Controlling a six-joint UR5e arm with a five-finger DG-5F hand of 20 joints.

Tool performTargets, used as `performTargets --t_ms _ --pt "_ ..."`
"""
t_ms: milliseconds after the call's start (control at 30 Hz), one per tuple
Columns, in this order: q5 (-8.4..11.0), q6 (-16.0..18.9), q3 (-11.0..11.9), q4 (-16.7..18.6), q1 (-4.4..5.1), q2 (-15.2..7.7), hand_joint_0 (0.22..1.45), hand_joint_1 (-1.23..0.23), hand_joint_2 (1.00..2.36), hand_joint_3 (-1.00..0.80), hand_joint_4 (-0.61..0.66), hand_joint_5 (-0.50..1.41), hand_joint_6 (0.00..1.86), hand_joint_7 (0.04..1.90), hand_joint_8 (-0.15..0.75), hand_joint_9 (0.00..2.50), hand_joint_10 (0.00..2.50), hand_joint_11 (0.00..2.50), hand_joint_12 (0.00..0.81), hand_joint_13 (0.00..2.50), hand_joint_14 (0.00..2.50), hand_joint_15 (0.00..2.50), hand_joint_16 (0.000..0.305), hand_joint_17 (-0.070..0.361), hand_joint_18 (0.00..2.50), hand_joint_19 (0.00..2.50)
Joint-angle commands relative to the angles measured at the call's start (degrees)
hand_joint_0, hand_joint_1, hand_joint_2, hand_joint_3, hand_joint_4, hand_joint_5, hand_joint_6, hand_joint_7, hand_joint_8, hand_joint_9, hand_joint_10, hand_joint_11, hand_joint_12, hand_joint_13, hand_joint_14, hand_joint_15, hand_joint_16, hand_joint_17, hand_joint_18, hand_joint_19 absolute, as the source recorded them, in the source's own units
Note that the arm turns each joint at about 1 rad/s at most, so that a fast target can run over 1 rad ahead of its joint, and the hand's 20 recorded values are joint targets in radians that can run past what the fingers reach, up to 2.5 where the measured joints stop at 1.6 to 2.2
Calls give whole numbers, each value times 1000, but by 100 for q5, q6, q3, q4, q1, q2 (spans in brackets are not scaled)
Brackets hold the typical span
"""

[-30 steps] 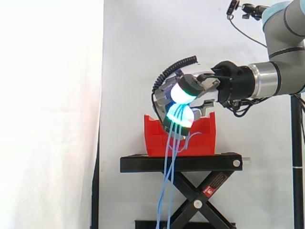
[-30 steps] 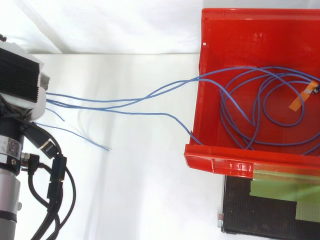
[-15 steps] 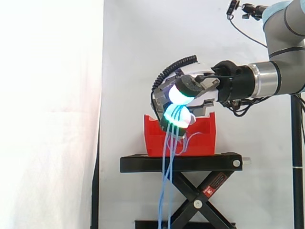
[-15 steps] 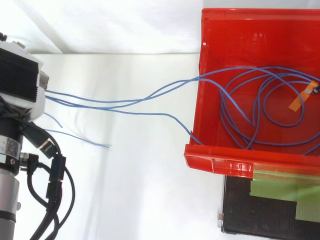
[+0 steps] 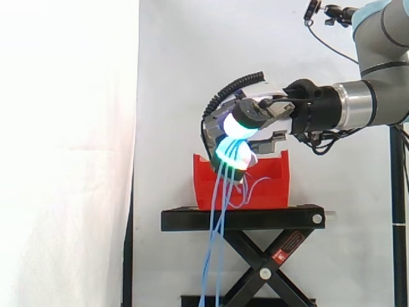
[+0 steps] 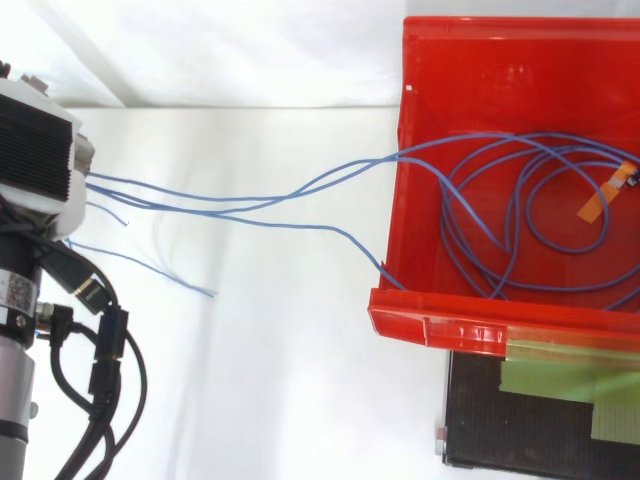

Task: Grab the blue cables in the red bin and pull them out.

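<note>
Thin blue cables (image 6: 250, 205) run from coils inside the red bin (image 6: 470, 320) over its left wall and across to my hand (image 6: 35, 160) at the left edge of the top view. In the side view my hand (image 5: 246, 125) hovers above and left of the red bin (image 5: 262, 192), fingers curled round the blue cables (image 5: 214, 217), fingertips glowing cyan and white. Loose cable ends hang down past the stand. Part of the cables still lies looped in the bin, with an orange tag (image 6: 597, 203) on one.
The bin sits on a black scissor-lift stand (image 5: 243, 220). A white curtain (image 5: 70, 153) hangs behind and to the left. A green-taped black plate (image 6: 545, 410) lies below the bin in the top view.
My hand has barely moved. The hanging loose ends swing leftward.
</note>
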Motion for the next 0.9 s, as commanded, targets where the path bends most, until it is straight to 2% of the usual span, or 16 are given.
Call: performTargets --t_ms 0,100,167,333,367,400,467,733,867 --pt "2 0 3 0 -4 6 906 -1071 1012 -589 259 250 1301 282 327 0 2342 679 303 270 2500 602 29 64 626 1343" --pt "-7 9 12 0 4 6 910 -1067 1010 -678 260 245 1288 288 326 0 2297 685 301 270 2500 598 28 64 619 1343" --pt "-7 9 12 0 -4 6 929 -1080 1011 -665 258 237 1291 279 324 0 2300 674 301 273 2489 590 28 64 620 1334" --pt "2 0 12 0 -4 6 942 -1091 1015 -490 250 215 1288 278 321 0 2300 663 298 268 2422 599 28 63 599 1323" --pt "2 0 12 9 -4 -3 944 -1091 1014 -488 247 215 1287 272 322 0 2332 670 294 266 2420 600 28 63 597 1325" --pt "2 0 12 9 -4 6 946 -1091 1014 -504 247 215 1287 273 323 0 2500 626 296 268 2418 598 27 62 595 1329" --pt "-7 0 12 0 -4 -3 946 -1090 1013 -516 240 215 1287 267 322 0 2500 582 291 259 2489 592 27 61 600 1346" --pt "-7 0 12 0 -4 6 936 -1089 1013 -545 232 218 1285 265 325 0 2500 713 300 182 2500 688 24 55 733 1814" --pt "-7 -9 12 0 -4 6 939 -1110 1013 -445 233 214 1277 277 327 0 2500 776 300 155 2500 747 24 55 755 1999"
